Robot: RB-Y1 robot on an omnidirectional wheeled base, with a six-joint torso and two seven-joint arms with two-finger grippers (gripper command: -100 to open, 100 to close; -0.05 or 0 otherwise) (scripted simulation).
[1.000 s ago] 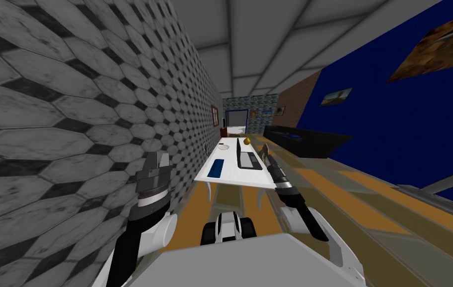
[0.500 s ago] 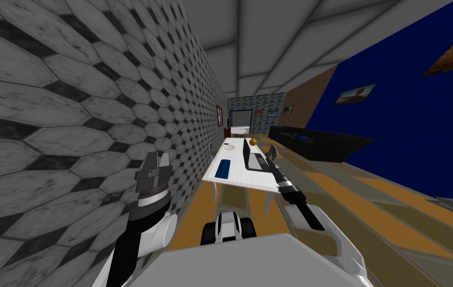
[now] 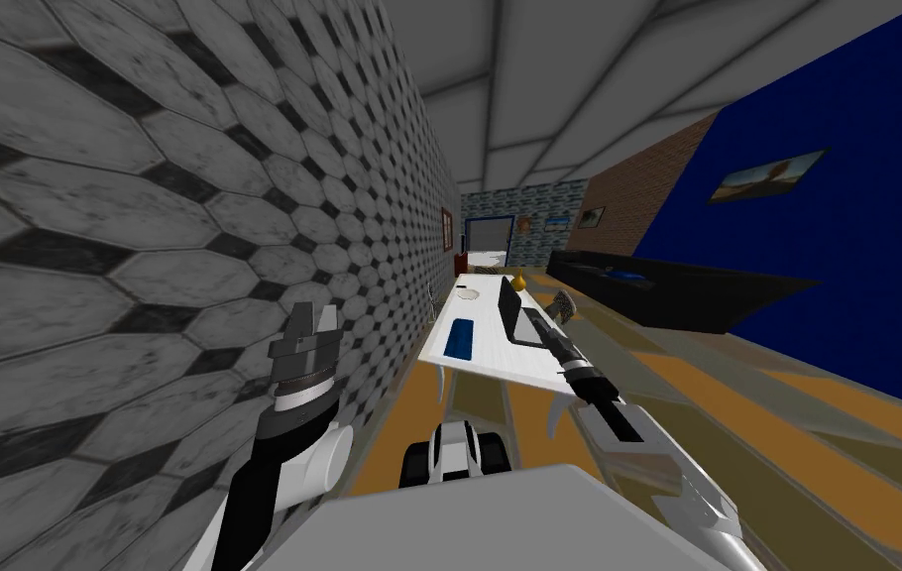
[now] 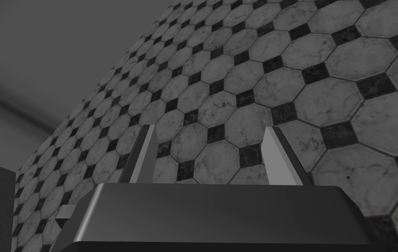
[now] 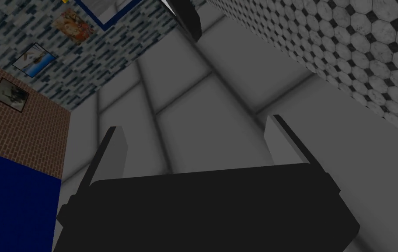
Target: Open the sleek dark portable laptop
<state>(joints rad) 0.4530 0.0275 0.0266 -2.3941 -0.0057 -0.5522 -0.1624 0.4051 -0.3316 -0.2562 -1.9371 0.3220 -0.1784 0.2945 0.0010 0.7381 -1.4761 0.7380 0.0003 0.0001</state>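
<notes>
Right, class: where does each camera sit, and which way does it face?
Head: on the head, looking down and forward at the table and laptop; left forearm and right forearm show.
Left wrist: on the left hand, facing the tiled wall; left jaws open.
Right wrist: on the right hand, facing the ceiling; right jaws open.
Head and left wrist share the tiled wall.

Reads as marbled, mottled grey tile with black insets on the tiled wall (image 3: 142,248). Looks smooth and matt white on the bench (image 3: 494,355), matt near-black on the laptop (image 3: 509,309). Shows rough red-brown brickwork on the brick wall (image 3: 637,213), a flat, even finish on the blue wall (image 3: 836,258). Shows a soft sheen along the dark box of the left gripper (image 4: 210,128), dull black on that of the right gripper (image 5: 194,123), smooth pale grey on both pairs of jaws.
</notes>
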